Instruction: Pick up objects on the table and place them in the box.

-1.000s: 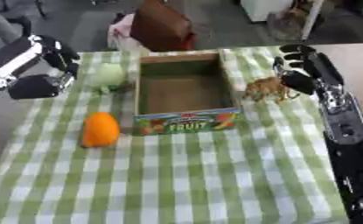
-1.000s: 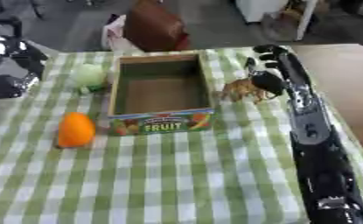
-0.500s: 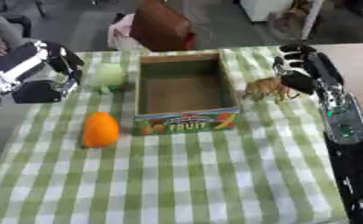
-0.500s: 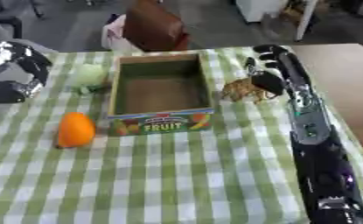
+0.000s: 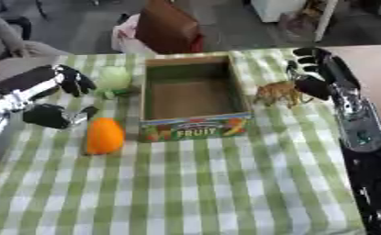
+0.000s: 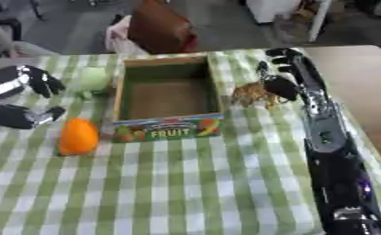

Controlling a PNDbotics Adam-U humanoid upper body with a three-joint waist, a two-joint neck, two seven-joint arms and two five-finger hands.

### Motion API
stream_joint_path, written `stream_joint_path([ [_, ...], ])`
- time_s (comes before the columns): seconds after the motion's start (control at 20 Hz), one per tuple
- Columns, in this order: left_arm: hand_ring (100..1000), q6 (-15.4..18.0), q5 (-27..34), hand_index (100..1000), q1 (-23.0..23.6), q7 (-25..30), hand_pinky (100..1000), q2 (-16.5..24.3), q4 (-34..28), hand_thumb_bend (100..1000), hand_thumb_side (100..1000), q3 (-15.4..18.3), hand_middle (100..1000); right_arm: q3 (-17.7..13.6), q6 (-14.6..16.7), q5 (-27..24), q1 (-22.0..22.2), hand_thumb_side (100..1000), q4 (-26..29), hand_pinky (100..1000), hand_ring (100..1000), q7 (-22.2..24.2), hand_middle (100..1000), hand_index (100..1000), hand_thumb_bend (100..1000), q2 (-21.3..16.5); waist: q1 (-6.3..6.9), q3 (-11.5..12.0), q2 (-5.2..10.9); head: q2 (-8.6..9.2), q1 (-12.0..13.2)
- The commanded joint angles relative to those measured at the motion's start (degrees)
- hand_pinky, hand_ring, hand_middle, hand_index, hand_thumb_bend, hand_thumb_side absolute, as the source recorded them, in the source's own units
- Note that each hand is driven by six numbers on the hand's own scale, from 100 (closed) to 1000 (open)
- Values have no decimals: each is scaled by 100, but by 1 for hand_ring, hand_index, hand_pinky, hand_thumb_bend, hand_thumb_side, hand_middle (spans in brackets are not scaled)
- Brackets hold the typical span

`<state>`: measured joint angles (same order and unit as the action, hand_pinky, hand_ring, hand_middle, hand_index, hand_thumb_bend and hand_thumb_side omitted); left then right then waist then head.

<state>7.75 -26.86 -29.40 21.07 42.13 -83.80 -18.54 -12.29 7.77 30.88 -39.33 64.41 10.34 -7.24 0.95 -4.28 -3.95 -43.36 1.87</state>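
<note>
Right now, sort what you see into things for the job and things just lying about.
For the job: box, empty; orange fruit; pale green vegetable; brown toy animal; left hand; right hand.

Lying about: checked tablecloth; brown bag beyond the table.

matt brown cardboard box (image 5: 195,95) with a printed paper front stands on a green checked cloth (image 5: 225,183).

Only legible txt: "FRUIT" on front panel of the box (image 5: 195,130); nothing else readable.
</note>
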Motion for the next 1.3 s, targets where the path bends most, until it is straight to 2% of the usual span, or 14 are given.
stream_joint_path([
  [0.05,622,60,-320,784,-164,-64,670,-35,179,318,449,-50,613,22,15,30,-102,300,133,834,841,20,804,805,100,-35,3,-13,54,-47,-7],
  [0.5,638,355,-1140,793,-223,4,679,-438,844,393,499,-226,630,25,20,32,-98,301,136,835,841,30,804,804,100,-23,-4,-30,49,-56,-8],
  [0.75,655,460,-1525,806,-221,-63,691,-594,1047,432,494,-229,651,28,23,37,-95,302,134,834,840,35,804,804,100,-11,-9,-27,49,-55,-18],
  [0.95,641,564,-1906,800,-236,-156,682,-673,1142,447,472,-236,634,27,23,40,-93,303,135,834,840,38,804,804,100,-2,-15,-26,48,-56,-18],
  [1.05,610,612,-2044,773,-234,-182,668,-694,1180,365,324,-234,601,25,20,43,-93,304,133,834,840,36,804,804,100,-1,-15,-25,47,-54,-19],
  [1.1,567,632,-2086,737,-233,-192,644,-699,1195,283,184,-229,554,24,19,44,-93,304,133,834,839,34,802,803,100,-1,-14,-25,48,-55,-18],
  [1.15,550,645,-2108,721,-234,-206,634,-701,1203,264,170,-219,535,22,16,45,-92,304,133,834,839,32,802,803,100,0,-13,-24,48,-56,-20],
  [1.2,483,649,-2111,656,-236,-236,592,-700,1200,165,162,-202,462,21,14,46,-91,305,134,833,839,30,802,803,100,1,-12,-22,49,-55,-23],
  [1.25,458,634,-2080,627,-237,-306,578,-696,1175,127,163,-168,430,19,11,46,-89,305,136,833,839,28,802,803,100,3,-12,-21,51,-52,-27],
  [1.3,389,607,-2024,550,-237,-387,549,-690,1133,100,175,-132,348,17,8,46,-87,305,137,833,839,26,801,803,100,3,-12,-20,52,-51,-32],
])
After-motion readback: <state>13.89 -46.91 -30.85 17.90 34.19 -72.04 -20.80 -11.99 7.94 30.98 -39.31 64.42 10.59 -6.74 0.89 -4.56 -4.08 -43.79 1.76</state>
